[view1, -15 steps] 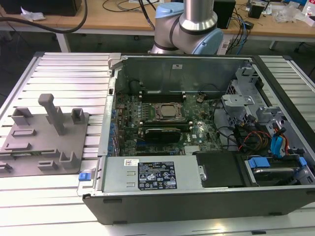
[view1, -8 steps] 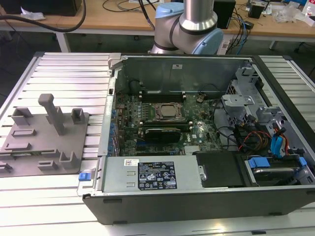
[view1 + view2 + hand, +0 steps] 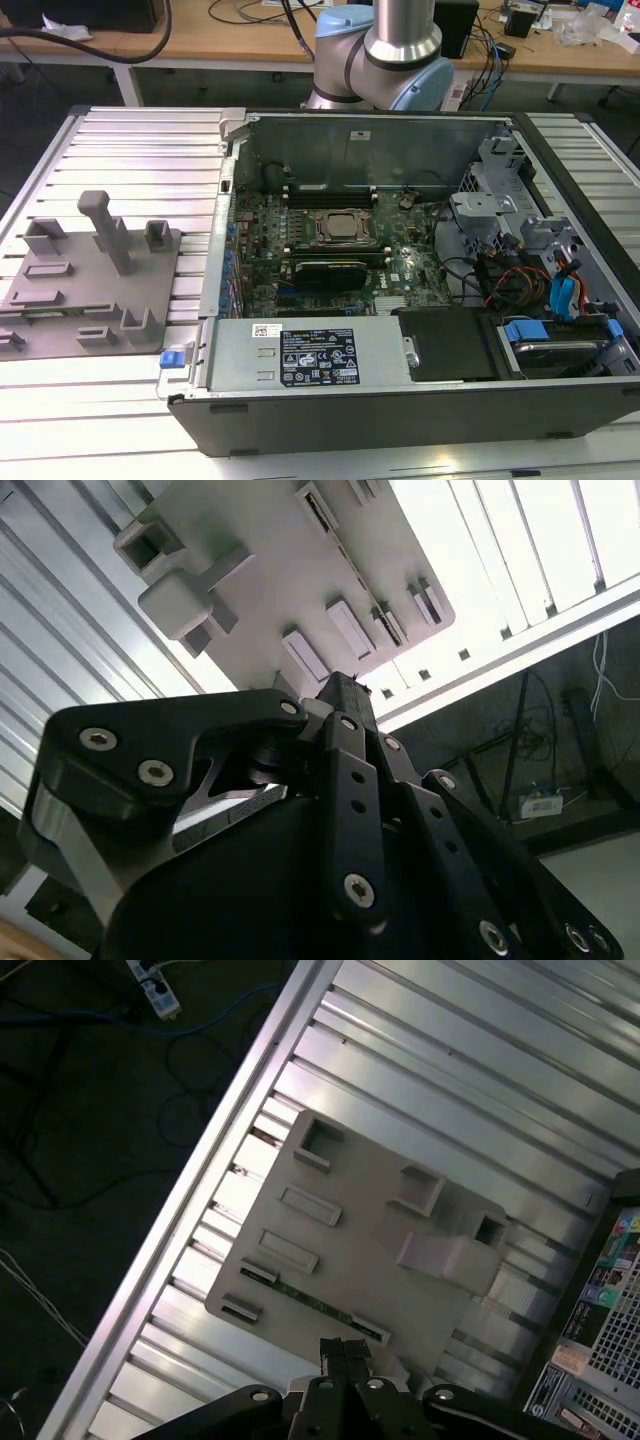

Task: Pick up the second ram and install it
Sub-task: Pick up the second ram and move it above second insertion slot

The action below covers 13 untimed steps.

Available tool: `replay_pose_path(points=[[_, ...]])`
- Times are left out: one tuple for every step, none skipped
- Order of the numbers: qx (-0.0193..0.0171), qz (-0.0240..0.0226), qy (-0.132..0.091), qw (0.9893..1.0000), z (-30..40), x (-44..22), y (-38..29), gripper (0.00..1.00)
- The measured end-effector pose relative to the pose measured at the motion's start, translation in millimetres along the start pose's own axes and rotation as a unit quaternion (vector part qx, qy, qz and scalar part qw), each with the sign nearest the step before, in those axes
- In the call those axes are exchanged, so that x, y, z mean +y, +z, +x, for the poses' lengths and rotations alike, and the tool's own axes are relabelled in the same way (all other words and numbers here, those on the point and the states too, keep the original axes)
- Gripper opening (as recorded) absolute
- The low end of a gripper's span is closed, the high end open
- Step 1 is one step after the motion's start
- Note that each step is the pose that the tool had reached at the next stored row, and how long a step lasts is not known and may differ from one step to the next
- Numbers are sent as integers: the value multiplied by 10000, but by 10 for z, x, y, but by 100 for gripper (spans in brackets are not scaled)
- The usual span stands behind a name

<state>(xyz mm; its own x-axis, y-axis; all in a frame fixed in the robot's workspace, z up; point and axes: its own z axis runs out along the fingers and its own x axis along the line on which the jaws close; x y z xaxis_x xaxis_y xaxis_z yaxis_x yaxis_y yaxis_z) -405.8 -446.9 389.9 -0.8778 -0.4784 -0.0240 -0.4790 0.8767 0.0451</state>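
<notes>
The second ram [image 3: 308, 1300] is a thin green stick standing on edge in a slot of the grey holder plate [image 3: 370, 1230]. It lies along the plate's edge nearest my fingers. My gripper [image 3: 345, 1352] hangs above that edge, apart from the ram, its black fingers pressed together with nothing between them. In the second wrist view my gripper [image 3: 343, 688] points at the same grey holder plate [image 3: 270, 570]. In the exterior view the holder plate [image 3: 90, 290] lies on the ribbed table at the left of the open computer case [image 3: 400, 250].
Inside the case lie the motherboard with the silver-framed processor socket [image 3: 335, 228] and long black slots with white clips [image 3: 330, 190]. A tall grey post [image 3: 105, 230] rises from the holder plate. The arm's base [image 3: 385, 60] stands behind the case. Cables and drive bays [image 3: 540, 280] fill the case's right side.
</notes>
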Motion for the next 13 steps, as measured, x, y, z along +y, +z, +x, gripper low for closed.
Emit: replay_pose_path(points=[[1,-1,-30,10000,0,0,0,11],[3,-2,-79,10000,0,0,0,11],[5,-3,-115,9999,0,0,0,11],[7,-4,-157,9999,0,0,0,11],[8,-5,-187,9998,0,0,0,11],[10,-5,-224,9997,0,0,0,11],[13,-7,-289,9996,0,0,0,11],[15,-8,-337,9994,0,0,0,11],[17,-9,-369,9993,0,0,0,11],[19,-10,-414,9991,0,0,0,11],[20,-10,-443,9990,0,0,0,11],[22,-12,-490,9988,0,0,0,11],[25,-13,-556,9984,0,0,0,11]])
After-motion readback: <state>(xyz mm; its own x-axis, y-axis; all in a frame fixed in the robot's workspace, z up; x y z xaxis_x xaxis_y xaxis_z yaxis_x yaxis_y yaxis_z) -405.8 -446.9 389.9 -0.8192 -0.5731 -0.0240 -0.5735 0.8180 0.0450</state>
